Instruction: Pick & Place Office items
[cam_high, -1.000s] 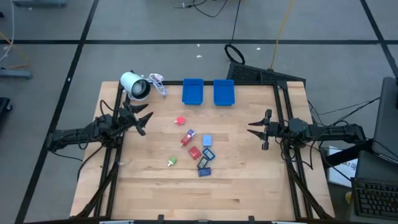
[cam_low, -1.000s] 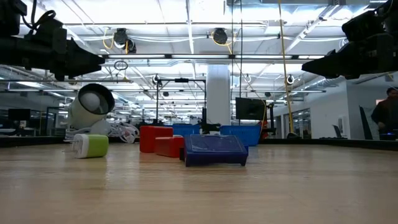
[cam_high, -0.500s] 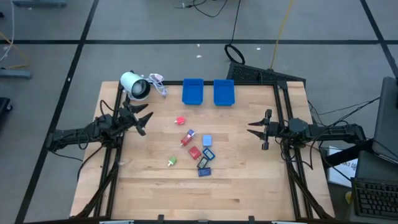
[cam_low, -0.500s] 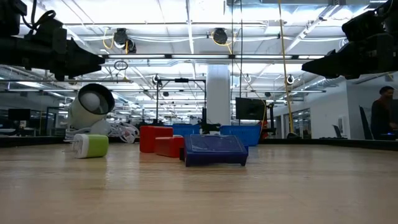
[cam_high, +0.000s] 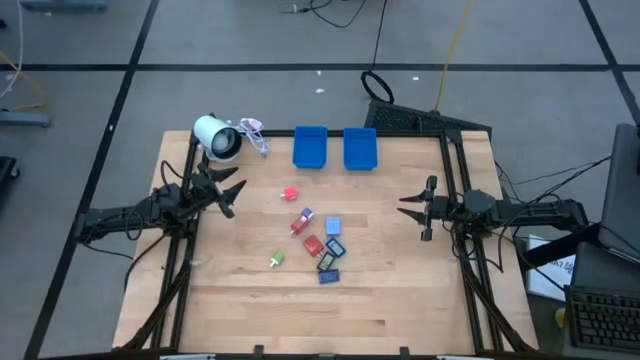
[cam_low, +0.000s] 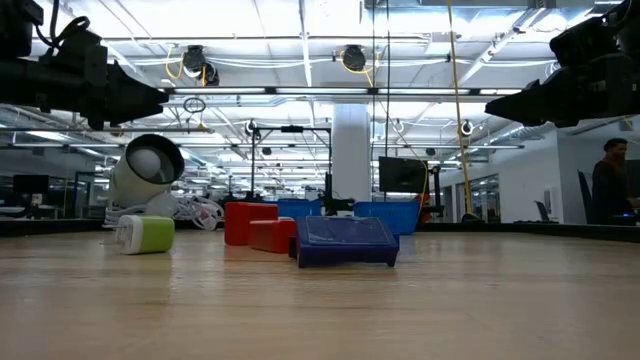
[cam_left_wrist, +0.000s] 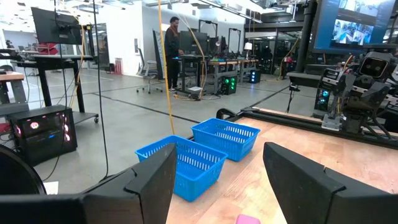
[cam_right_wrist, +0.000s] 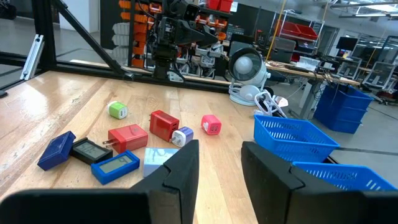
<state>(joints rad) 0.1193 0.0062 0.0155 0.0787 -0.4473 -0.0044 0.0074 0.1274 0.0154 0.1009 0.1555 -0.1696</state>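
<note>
Wood worktop (cam_high: 400, 290), office items (cam_high: 318, 246) clustered mid. Left gripper (cam_high: 232, 192) wide, right gripper (cam_high: 408, 209) narrow; approach outermost piece first.

Pink item (cam_left_wrist: 249, 219) cut by left wrist frame edge, red blocks (cam_low: 258, 226) partly behind dark blue block (cam_low: 346, 242)

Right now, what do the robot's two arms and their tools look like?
Both arms are black, slim, jointed metal links with thin black cables looped along them. The left tool ends in two dark, wedge-shaped fingers with flat matte faces. The right tool has the same pair of dark tapered fingers. No coloured markings or labels show on either.
</note>
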